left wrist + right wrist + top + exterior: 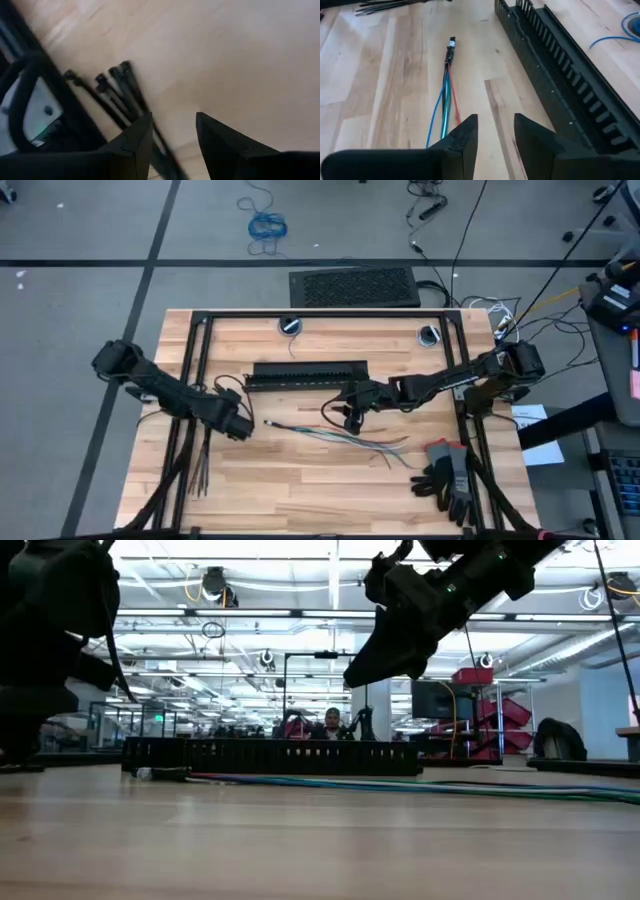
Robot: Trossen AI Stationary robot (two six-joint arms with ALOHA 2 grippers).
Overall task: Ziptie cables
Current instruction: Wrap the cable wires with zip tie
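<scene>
Cables (335, 435): one bundle | zipties (117, 90): about four | gloves (450, 475): two

The zipties (117, 85) run blurred under the left gripper (far ends hidden); their count is unclear.

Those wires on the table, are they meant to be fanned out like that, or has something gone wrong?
Nothing looks damaged. The cables lie loose, joined at one dark end and splayed at the other, not yet tied. The zipties lie untouched near the left gripper. The right gripper hovers above the cables, open and empty.
</scene>
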